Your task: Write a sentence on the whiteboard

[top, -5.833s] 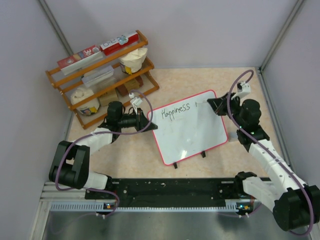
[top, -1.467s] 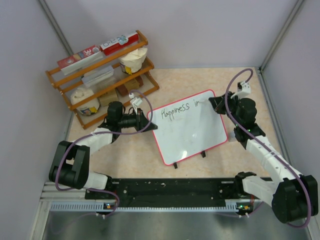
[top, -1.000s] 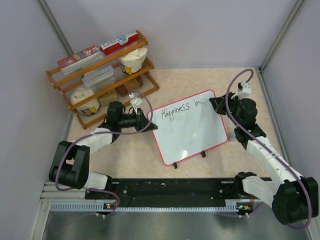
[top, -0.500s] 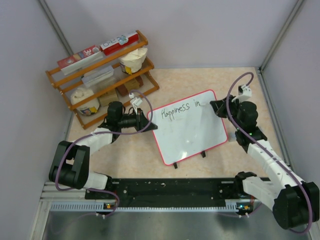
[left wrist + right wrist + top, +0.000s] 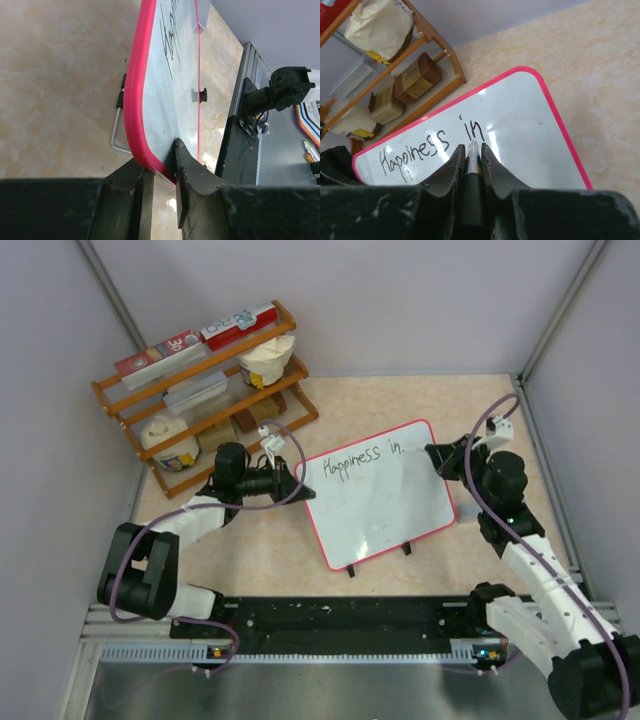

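The right gripper (image 5: pixel 472 149) is squeezed tight on a thin marker (image 5: pixel 473 167), and the tip points nearly level at the whiteboard (image 5: pixel 525 135) just under the word "in". I cannot tell if the tip is touching the board. The sentence (image 5: pixel 432 145) reads only "Happiness in" so far, in one line near the top, so I think more words need to go under it. The left gripper (image 5: pixel 160 162) is pinched on the red rim at the board's left side, one finger in front and one behind. The whiteboard sits in the middle of the table (image 5: pixel 270 550), stood up steeply on small black feet, between the two arms. A wooden shelf (image 5: pixel 200 390) with boxes and bags stands well apart at the back left. The board looks hard and stiff, and I think it is light. It is shiny, so it is likely slippery and could slide or tip when the marker pushes on it. The red rim is the best place to hold it, away from the writing, so nothing gets smudged. The marker should press softly.
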Tool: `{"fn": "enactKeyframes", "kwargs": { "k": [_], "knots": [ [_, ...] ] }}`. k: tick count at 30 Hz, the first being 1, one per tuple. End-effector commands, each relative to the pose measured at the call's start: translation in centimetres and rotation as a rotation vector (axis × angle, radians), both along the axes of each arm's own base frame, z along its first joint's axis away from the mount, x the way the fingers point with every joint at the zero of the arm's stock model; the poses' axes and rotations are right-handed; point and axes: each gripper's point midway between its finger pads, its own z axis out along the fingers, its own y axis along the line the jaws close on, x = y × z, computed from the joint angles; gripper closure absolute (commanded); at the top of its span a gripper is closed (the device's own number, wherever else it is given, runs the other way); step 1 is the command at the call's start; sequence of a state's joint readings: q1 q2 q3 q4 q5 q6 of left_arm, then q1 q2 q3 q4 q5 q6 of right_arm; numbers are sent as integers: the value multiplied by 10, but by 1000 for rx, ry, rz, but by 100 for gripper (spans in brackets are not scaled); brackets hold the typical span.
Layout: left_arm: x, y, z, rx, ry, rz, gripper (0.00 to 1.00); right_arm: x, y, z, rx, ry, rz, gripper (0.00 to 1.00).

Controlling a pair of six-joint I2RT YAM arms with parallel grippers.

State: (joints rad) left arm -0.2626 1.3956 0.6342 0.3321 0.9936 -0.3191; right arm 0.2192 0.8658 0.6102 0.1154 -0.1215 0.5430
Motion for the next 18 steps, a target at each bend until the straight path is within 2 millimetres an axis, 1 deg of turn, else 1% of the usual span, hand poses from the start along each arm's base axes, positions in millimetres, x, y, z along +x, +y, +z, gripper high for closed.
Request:
{"fn": "enactKeyframes", "kwargs": {
  "k": [1, 2, 5, 6, 18],
  "knots": [
    [-2, 1, -18, 73, -87, -15, 100, -9, -5, 58, 22, -148, -4, 100],
    [-2, 2, -19, 74, -85, -14, 100, -14, -5, 66, 26, -175, -1, 100],
    [-2, 1, -19, 73, -82, -18, 100, -23, -6, 74, 17, -208, 10, 100],
    [-2, 1, -20, 74, -82, -16, 100, -24, -6, 74, 11, -212, 14, 100],
    [-1, 3, -21, 87, -89, -5, 100, -37, -5, 51, -64, -163, 53, 100]
  ]
}}
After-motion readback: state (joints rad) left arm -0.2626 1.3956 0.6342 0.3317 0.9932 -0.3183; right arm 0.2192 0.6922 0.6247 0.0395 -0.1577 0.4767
